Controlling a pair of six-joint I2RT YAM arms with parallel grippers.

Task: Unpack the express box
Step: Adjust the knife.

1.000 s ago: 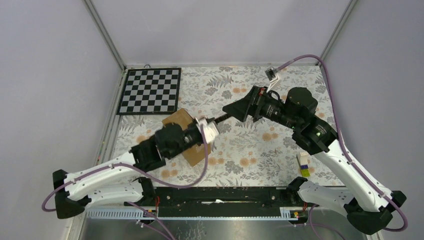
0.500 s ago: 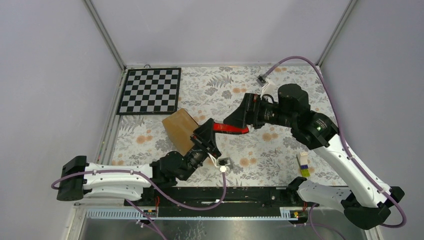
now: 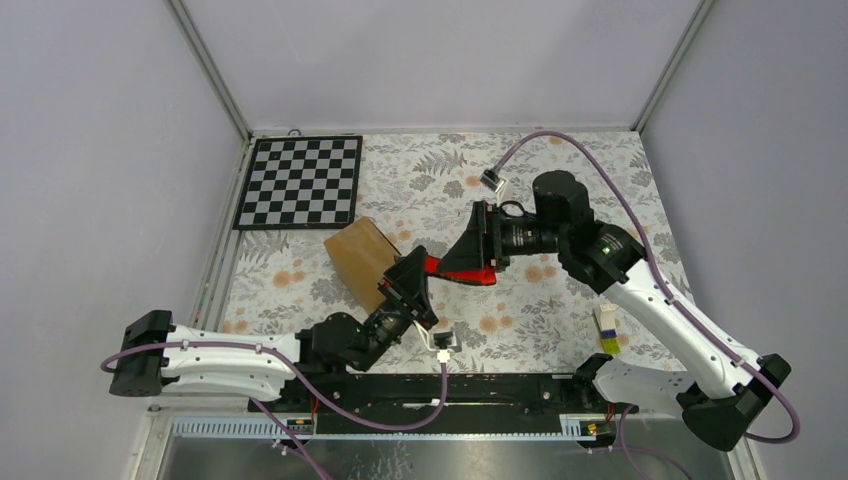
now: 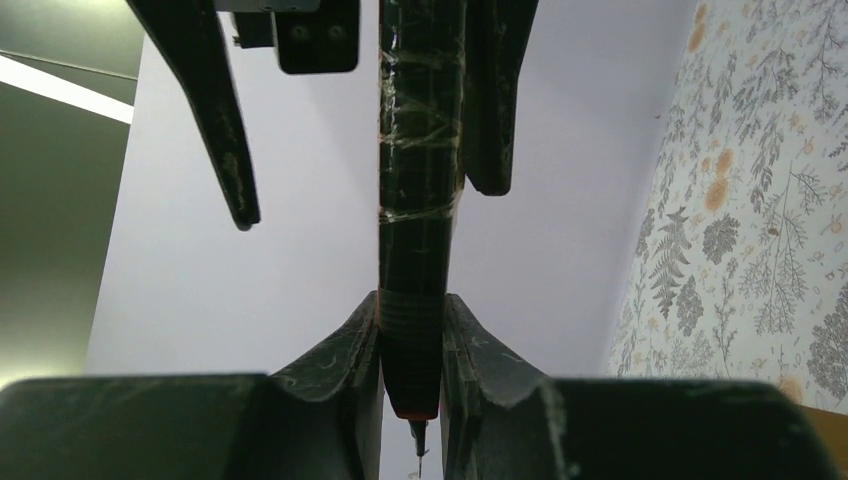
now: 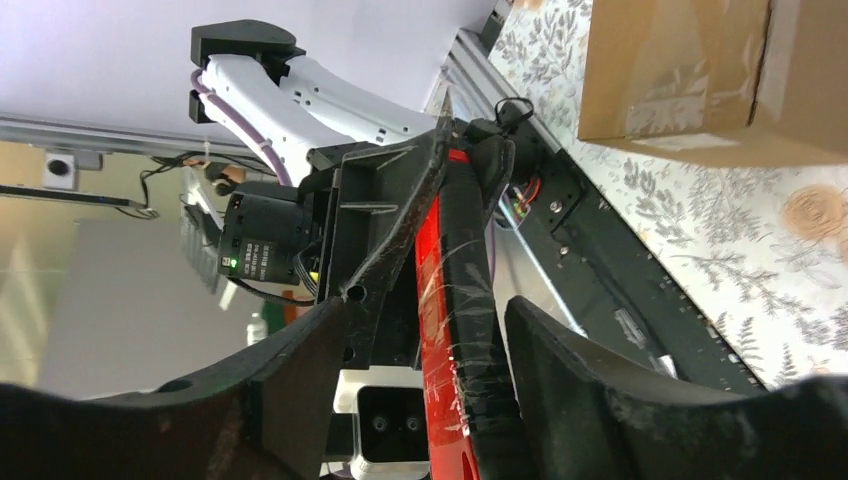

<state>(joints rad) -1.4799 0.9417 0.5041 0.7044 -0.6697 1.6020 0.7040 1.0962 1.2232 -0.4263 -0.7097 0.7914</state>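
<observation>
Your left arm (image 3: 230, 355) stretched low, left tool (image 4: 410, 335) clamped on the cutter (image 3: 462, 276), right tool (image 5: 428, 305) apart astride it, express box (image 3: 360, 255) beside.

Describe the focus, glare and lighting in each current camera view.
Top external: evenly lit, sharp, no harsh shadows. Left wrist: the left pincer is dark and soft at the bottom edge; tape on the cutter glints; bright strip at far left. Right wrist: the right pincer blurs up close, while the express box is fairly sharp.
</observation>
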